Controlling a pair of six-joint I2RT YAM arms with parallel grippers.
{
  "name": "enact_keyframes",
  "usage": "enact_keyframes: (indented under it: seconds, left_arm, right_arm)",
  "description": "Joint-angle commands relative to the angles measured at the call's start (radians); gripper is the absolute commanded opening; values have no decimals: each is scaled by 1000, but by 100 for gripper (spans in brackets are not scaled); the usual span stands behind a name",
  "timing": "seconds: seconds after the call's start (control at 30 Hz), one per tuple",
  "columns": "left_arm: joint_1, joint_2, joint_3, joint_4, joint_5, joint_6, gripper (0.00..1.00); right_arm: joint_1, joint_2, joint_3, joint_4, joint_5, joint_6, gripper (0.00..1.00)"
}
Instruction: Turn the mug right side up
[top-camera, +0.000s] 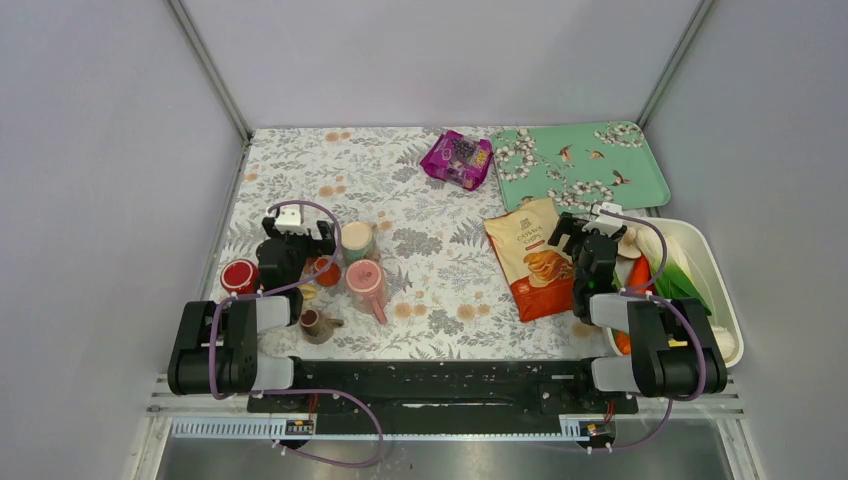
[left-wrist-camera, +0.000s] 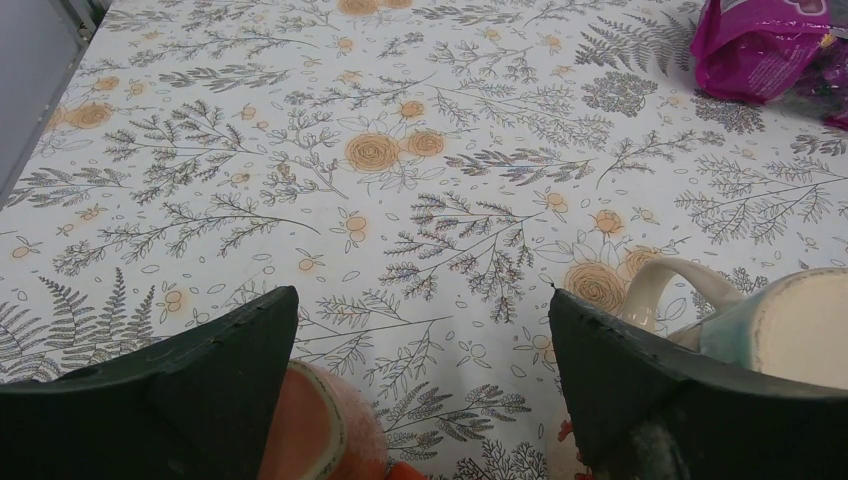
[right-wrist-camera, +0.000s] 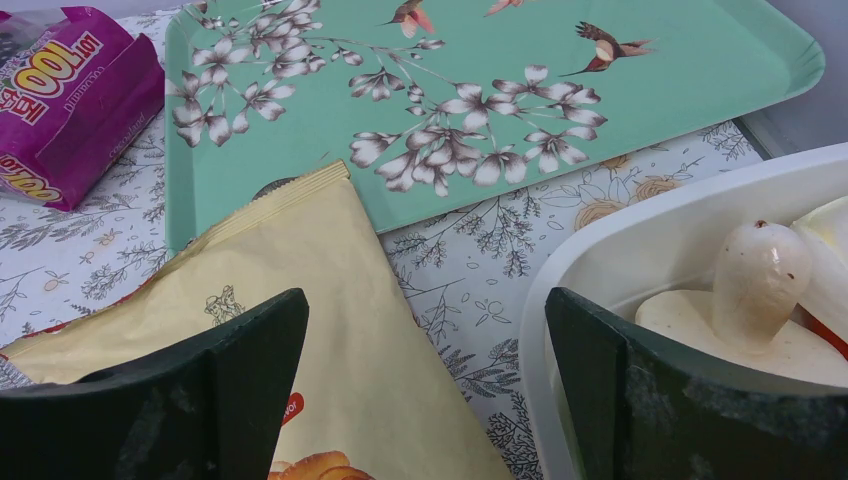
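Though only a pale flat face and a curl of handle show past its right finger, the mug (left-wrist-camera: 790, 335) stands on the worktop (left-wrist-camera: 300, 150) just right of the left pincer (left-wrist-camera: 420, 310), cut off by the frame. Whether that face is the mug's base is hard to tell. The pincer gapes, holding nothing, a peach cup (left-wrist-camera: 325, 425) half hidden beneath it. Bare worktop lies ahead. The right pincer (right-wrist-camera: 425, 310) also gapes, with a white tub (right-wrist-camera: 640, 235) of vegetables on its right.
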Motion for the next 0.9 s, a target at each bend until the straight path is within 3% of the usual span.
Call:
enact_keyframes:
  seconds: [0.0, 0.17, 0.3, 0.43, 0.57, 0.63, 0.7, 0.73, 0.77, 0.8, 0.87]
  left_arm:
    - [5, 4, -7, 75, 19, -11, 99]
    - [5, 3, -7, 75, 21, -11, 99]
    - [16, -19, 8, 42, 64, -12, 99]
    - [132, -130, 229, -373, 315, -51, 99]
    - [224, -177, 460, -637, 592, 3, 99]
    - [215, -204, 603, -916, 729, 206, 99]
    - [135, -215, 778, -1330, 740, 508, 99]
    - [64, -221, 862, -1612, 682, 668, 99]
    - [-32, -229, 918, -1779, 599, 817, 99]
    - [-123, -241, 959, -1902, 525, 965, 98]
    - [-323, -276, 982, -2042, 354, 1087, 97]
  right_arm:
    - [-5, 1, -8, 65, 23, -12, 98]
    - [-5, -50, -16, 37, 17, -13, 99]
    - [-5, -215, 31, -169, -15, -27, 99]
    - [-5, -333, 76, -285, -164, 32, 99]
    - [-3, -377, 166, -441, -414, 76, 99]
    - [-3, -395, 203, -514, -527, 90, 99]
    - [-1, -413, 230, -565, -624, 108, 99]
    - [4, -421, 241, -585, -664, 112, 99]
    - [15, -432, 249, -605, -690, 111, 99]
    - [27, -439, 261, -634, -703, 104, 99]
    - [66, -458, 285, -703, -698, 62, 99]
